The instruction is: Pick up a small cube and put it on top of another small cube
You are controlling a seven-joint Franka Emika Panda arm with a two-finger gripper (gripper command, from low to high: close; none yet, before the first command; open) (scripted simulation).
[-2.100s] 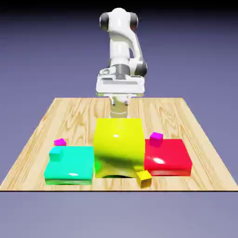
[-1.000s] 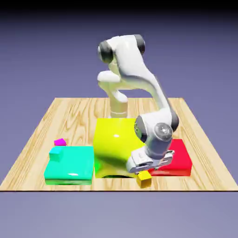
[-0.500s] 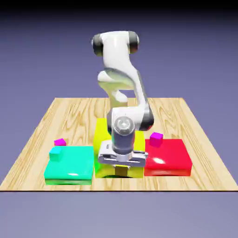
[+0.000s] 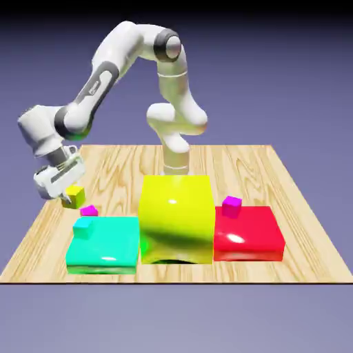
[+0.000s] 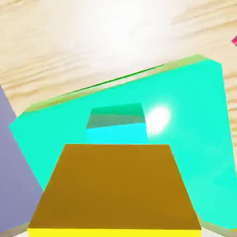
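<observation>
- The gripper (image 4: pixel 69 195) was clamped on the small yellow cube (image 4: pixel 74 196), held in the air off the table at the exterior view's left; in the hand view that cube (image 5: pixel 115 190) filled the lower middle of the picture and hid the finger tips.
- Nearest the camera in the exterior view, three big blocks stood in a row along the table's front: the teal block (image 4: pixel 105 243) at the left, the big yellow block (image 4: pixel 175 217) in the middle and taller than its neighbours, the red block (image 4: pixel 247 233) at the right, each touching the next or just beside it.
- A small cyan cube (image 4: pixel 83 227) sat on the teal block's far left corner; in the hand view it (image 5: pixel 116 123) showed just beyond the held cube, on the teal block (image 5: pixel 194 120).
- The held cube hung above and slightly to the left of the cyan cube, apart from it.
- A small magenta cube (image 4: pixel 88 210) lay on the wooden table (image 4: pixel 289 179) just behind the teal block, near the held cube.
- Another magenta cube (image 4: pixel 232 204) sat at the red block's far left corner.
- Farthest back, the white arm (image 4: pixel 131 58) arched up from its base and down to the left.
</observation>
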